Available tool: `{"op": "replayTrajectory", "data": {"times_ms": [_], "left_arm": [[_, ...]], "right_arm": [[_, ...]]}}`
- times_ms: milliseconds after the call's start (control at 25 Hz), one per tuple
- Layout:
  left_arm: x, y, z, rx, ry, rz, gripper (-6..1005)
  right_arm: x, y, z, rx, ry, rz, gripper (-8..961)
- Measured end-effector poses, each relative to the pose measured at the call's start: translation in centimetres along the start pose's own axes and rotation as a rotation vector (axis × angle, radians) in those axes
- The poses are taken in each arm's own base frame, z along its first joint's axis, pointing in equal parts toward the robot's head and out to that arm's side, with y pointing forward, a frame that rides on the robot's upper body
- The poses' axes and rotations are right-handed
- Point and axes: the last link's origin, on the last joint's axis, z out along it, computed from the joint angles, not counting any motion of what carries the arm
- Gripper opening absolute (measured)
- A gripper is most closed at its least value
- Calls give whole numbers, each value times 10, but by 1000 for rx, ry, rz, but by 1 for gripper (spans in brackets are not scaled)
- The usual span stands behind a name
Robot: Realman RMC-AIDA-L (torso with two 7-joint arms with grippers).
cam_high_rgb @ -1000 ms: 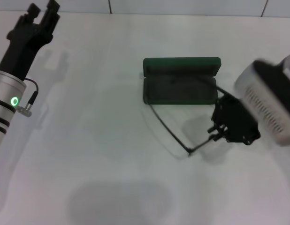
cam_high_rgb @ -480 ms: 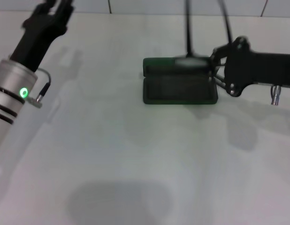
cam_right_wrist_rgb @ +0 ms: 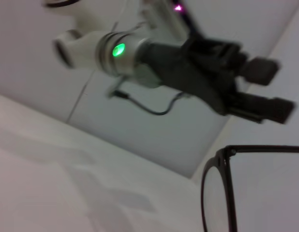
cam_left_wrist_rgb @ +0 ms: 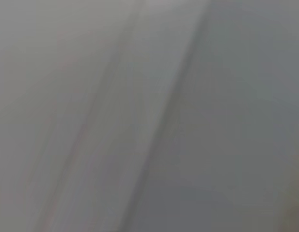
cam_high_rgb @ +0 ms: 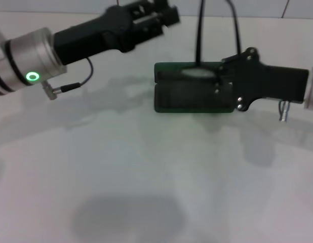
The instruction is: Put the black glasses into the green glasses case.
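The green glasses case [cam_high_rgb: 192,98] lies open at the middle back of the table, its lid toward the far side. My right gripper [cam_high_rgb: 221,76] hovers at the case's right end, shut on the black glasses [cam_high_rgb: 199,35]. Their temple arms stick up toward the back wall and a lens hangs over the lid. The right wrist view shows one rim of the glasses [cam_right_wrist_rgb: 226,193] close up. My left gripper [cam_high_rgb: 164,12] reaches in from the left, behind the case and apart from it, fingers open and holding nothing. It also appears in the right wrist view as the left gripper [cam_right_wrist_rgb: 280,87].
The white table [cam_high_rgb: 146,177] stretches in front of the case. A tiled wall [cam_high_rgb: 258,7] runs along its back edge. The left wrist view is only a grey blur.
My right gripper has lifted the glasses off the table in front of the case and now holds them over it. My left arm has swung from the far left toward the case.
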Motion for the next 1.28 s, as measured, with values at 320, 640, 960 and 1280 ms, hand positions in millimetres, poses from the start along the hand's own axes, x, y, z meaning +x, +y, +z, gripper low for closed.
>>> {"op": "replayTrajectory", "data": {"times_ms": [320, 640, 960, 1280], "left_arm": [[-3, 3, 10, -57, -94, 0, 540], [-9, -4, 6, -19, -216, -72, 521], [-17, 1, 20, -70, -305, -92, 501], [-12, 0, 22, -65, -283, -96, 482]], "right_arm": [[-6, 11, 7, -175, 53, -4, 122], [-8, 10, 9, -167, 40, -11, 123], [-15, 12, 11, -175, -6, -36, 125], [-15, 14, 9, -171, -13, -41, 127]]}}
